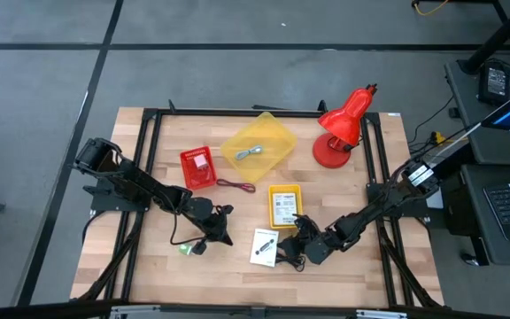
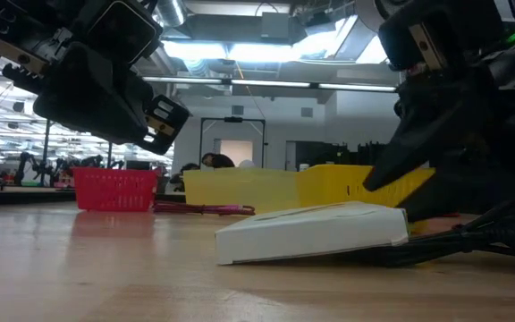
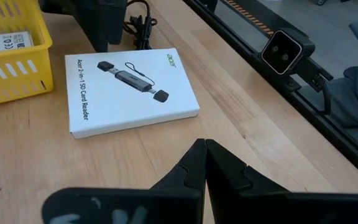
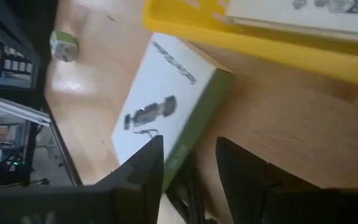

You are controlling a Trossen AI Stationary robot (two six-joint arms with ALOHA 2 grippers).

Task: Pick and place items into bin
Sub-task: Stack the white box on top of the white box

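A white card-reader box (image 1: 264,246) (image 3: 129,90) lies flat near the table's near edge. In the low view the white box (image 2: 316,231) sits slightly tilted. A black cord (image 1: 290,260) (image 3: 138,25) lies at its right side. My right gripper (image 1: 294,241) (image 4: 188,146) is open, low over that cord, beside the box's green long edge (image 4: 194,134). My left gripper (image 1: 223,232) (image 3: 204,144) is shut and hovers left of the box. A tiny green object (image 1: 184,250) (image 4: 63,45) sits on the wood farther left. A dark red cord (image 1: 235,184) lies by the red basket (image 1: 198,168). My right gripper comes slanting down from the table's right, with one finger (image 4: 148,158) right at the box's green long edge and the black cord (image 4: 188,186) under the gap. Whether a finger touches the box or the cord, I cannot tell.
A small yellow basket (image 1: 283,206) holding a white printed packet stands just behind the box. The larger yellow bin (image 1: 258,146), with a blue-grey strip in it, sits farther back. The red desk lamp (image 1: 343,128) stands at the far right. A black metal frame borders the table.
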